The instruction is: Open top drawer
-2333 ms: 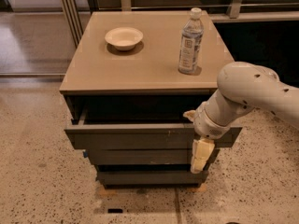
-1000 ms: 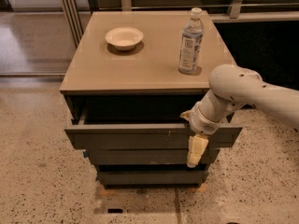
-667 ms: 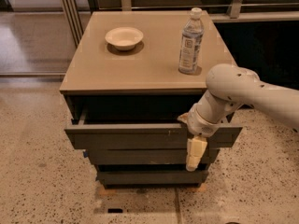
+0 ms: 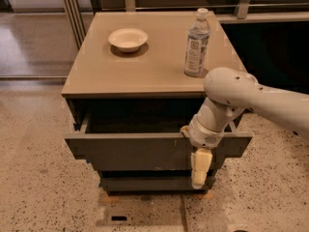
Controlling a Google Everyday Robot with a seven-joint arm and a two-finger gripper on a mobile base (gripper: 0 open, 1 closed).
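Observation:
The top drawer is a wide dark grey front with no handle. It stands pulled out from the cabinet, and a shallow dark interior shows behind its top edge. My gripper hangs from the white arm, which comes in from the right. The gripper sits at the right part of the drawer's top edge, and its pale end hangs down in front of the drawer front. The part behind the front panel is hidden.
A tan cabinet top carries a white bowl at the back left and a water bottle at the back right. A lower drawer front sits beneath. Speckled floor surrounds the cabinet, with a metal railing behind.
The gripper has shifted slightly left along the drawer's front edge. The drawer is pulled out somewhat further.

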